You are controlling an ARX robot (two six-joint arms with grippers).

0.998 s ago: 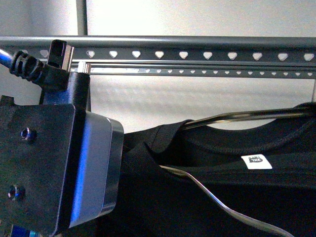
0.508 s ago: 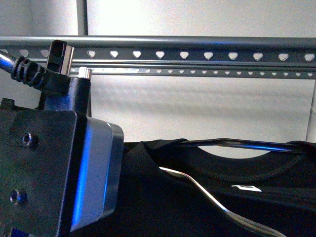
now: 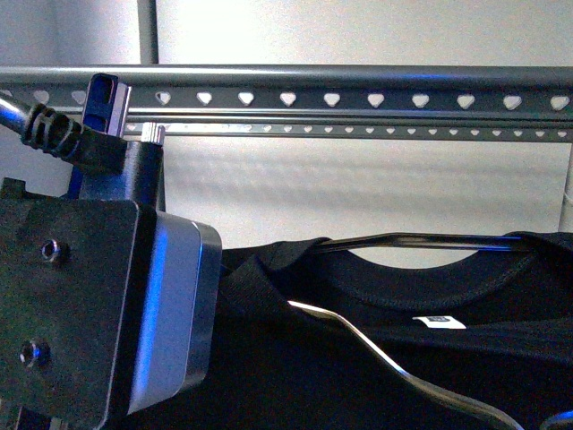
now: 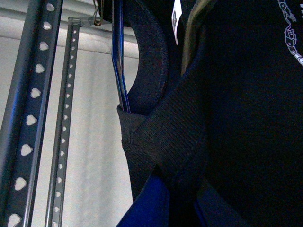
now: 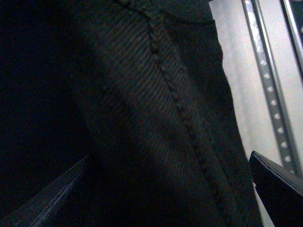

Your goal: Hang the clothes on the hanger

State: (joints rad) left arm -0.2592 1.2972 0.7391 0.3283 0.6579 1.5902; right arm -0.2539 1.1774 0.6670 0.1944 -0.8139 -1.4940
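Note:
The clothes (image 3: 376, 376), a black T-shirt with ribbed neck and white neck label (image 3: 439, 321), hang low in the front view, below the rack's grey rails (image 3: 358, 97) with heart-shaped holes. A thin chrome wire (image 3: 358, 336) runs through the neck opening. In the left wrist view my left gripper (image 4: 177, 194) is shut on a fold of the clothes (image 4: 165, 127) by the collar, with its blue fingers (image 4: 149, 208) on either side. The rack's rails (image 4: 28, 118) stand beside it. In the right wrist view my right gripper (image 5: 165, 189) is open, with the clothes' seamed fabric (image 5: 156, 118) between its dark fingers (image 5: 279, 184).
My left arm's black wrist block (image 3: 89, 305) with its cable fills the front view's left side. A pale wall lies behind the rails. A rail (image 5: 270, 85) shows at the edge of the right wrist view.
The clothes dropped from where they were a second ago, then rose slightly in the last half second. The neck label shows again. The left wrist block barely shifted.

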